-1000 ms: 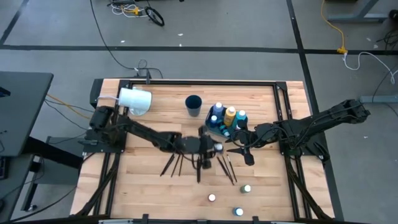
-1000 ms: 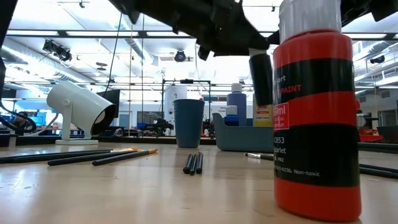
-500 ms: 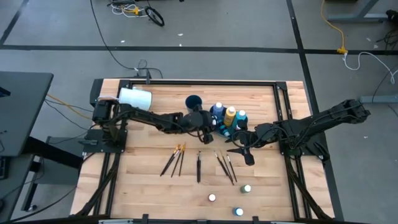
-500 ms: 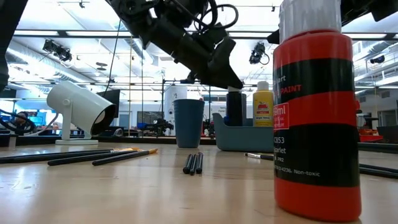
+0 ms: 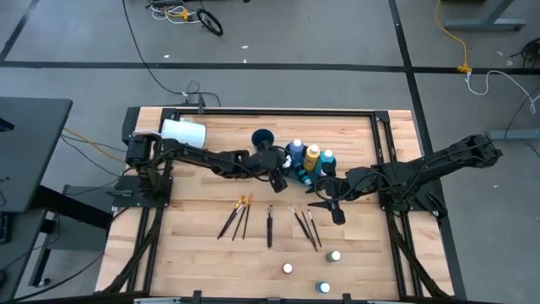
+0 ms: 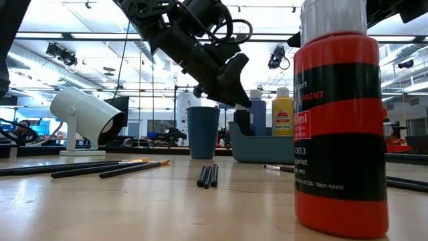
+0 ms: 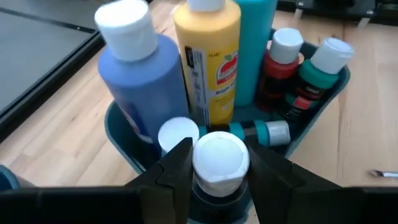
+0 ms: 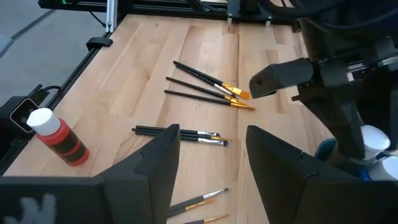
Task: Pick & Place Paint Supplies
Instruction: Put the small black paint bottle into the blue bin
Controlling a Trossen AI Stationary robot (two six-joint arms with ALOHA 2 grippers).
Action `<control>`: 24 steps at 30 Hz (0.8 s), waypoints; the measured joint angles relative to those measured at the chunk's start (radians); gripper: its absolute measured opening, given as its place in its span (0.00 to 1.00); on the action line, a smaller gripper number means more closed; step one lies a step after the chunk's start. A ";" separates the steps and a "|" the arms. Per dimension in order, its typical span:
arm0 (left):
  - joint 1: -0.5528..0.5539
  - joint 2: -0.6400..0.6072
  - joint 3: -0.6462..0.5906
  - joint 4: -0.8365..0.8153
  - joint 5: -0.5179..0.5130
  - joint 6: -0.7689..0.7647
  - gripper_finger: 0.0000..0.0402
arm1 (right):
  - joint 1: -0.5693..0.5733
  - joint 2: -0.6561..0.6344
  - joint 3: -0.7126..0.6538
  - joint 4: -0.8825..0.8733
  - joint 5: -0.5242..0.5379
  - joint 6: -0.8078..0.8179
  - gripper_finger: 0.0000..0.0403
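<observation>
While my left gripper (image 7: 214, 180) pinches a white-capped bottle (image 7: 219, 163) just before the tray (image 7: 127, 146), the low view shows its dark body; right gripper (image 8: 208, 152) is spread.

Three loose bottles (image 5: 335, 255), ten brushes (image 5: 269, 226), one cup (image 5: 262, 138), one bin (image 7: 317, 109)

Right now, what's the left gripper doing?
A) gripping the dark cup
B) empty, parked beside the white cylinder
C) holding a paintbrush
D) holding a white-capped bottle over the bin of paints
D: the left gripper has its fingers either side of a white-capped bottle, right above the teal bin of paint bottles.
</observation>
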 joint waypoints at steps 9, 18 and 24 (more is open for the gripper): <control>0.005 0.039 0.001 -0.005 0.000 -0.074 0.37 | 0.000 0.000 0.000 0.000 0.000 0.000 0.47; 0.006 0.063 0.000 0.001 -0.014 -0.114 0.40 | 0.000 0.000 -0.001 0.006 0.000 0.000 0.47; 0.007 0.064 0.008 0.001 -0.021 -0.062 0.47 | 0.000 0.000 -0.001 -0.001 -0.002 0.000 0.47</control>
